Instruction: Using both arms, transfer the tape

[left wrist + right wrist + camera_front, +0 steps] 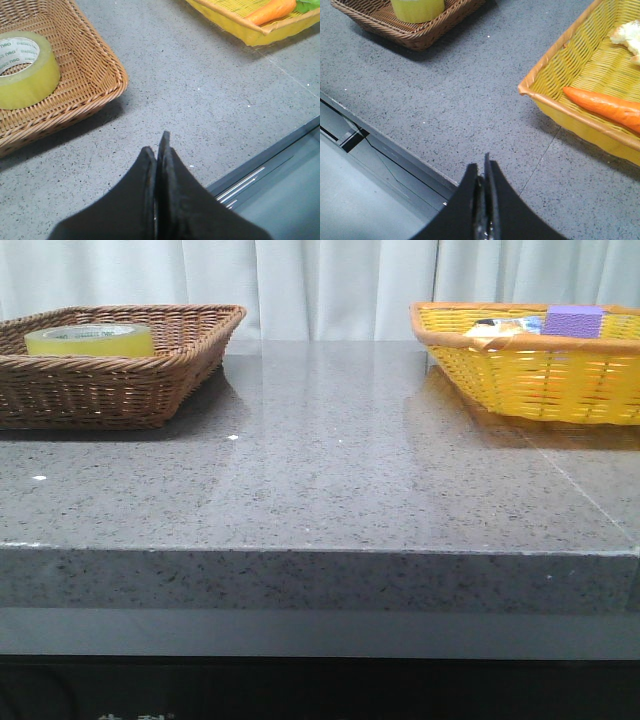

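Observation:
The tape [90, 339], a wide yellow translucent roll with a white core and green lettering, lies flat in the brown wicker basket [180, 370] at the far left of the table. It also shows in the left wrist view [25, 67] and, cut off by the frame edge, in the right wrist view [417, 9]. My left gripper [159, 145] is shut and empty above the bare table near its front edge, apart from the basket. My right gripper [483, 167] is shut and empty over the front edge, short of the yellow basket. Neither arm shows in the front view.
A yellow wicker basket [520, 390] stands at the far right with a purple block [574, 320], a carrot [605, 106] and other items in it. The grey speckled table [330, 470] lies between the baskets, with its front edge and a metal rail [380, 150] below.

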Robot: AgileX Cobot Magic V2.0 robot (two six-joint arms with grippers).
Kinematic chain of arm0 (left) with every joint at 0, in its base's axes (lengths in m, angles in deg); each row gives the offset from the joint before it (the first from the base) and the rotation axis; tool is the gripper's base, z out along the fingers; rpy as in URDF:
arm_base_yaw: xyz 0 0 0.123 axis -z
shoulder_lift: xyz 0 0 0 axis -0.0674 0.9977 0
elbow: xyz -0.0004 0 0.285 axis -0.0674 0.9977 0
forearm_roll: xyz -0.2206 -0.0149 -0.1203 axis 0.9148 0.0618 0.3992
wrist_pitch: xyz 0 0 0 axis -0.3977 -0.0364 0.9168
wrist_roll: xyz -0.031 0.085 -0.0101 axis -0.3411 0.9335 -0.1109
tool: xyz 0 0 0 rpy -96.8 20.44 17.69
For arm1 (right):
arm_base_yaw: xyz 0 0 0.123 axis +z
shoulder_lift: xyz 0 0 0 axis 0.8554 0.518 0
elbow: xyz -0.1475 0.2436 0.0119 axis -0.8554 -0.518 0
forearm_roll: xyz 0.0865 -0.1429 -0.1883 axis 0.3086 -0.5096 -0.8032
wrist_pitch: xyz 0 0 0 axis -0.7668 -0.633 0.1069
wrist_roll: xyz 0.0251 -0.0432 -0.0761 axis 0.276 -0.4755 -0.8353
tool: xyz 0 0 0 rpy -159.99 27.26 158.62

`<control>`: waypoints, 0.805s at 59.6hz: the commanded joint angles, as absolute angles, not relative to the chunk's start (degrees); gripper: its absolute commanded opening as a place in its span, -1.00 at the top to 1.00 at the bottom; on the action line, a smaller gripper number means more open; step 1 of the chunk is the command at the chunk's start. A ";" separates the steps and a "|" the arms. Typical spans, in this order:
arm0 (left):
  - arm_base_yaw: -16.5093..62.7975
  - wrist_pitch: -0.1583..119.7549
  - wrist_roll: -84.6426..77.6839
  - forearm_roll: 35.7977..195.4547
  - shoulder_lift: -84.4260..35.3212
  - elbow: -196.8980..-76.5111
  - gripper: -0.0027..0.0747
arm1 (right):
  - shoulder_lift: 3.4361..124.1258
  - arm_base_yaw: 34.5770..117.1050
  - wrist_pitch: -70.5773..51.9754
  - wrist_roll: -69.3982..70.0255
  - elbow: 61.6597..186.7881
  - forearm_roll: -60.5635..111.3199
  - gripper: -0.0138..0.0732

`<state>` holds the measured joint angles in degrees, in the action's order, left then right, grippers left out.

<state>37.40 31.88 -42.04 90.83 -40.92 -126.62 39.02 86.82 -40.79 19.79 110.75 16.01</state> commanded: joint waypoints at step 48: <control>12.16 60.36 -42.62 94.51 -70.69 -93.93 0.98 | 39.06 86.77 -37.10 19.38 112.26 15.75 0.84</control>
<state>14.42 52.88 -42.08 92.57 -66.98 -95.96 39.02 86.82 -40.84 19.79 110.75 16.01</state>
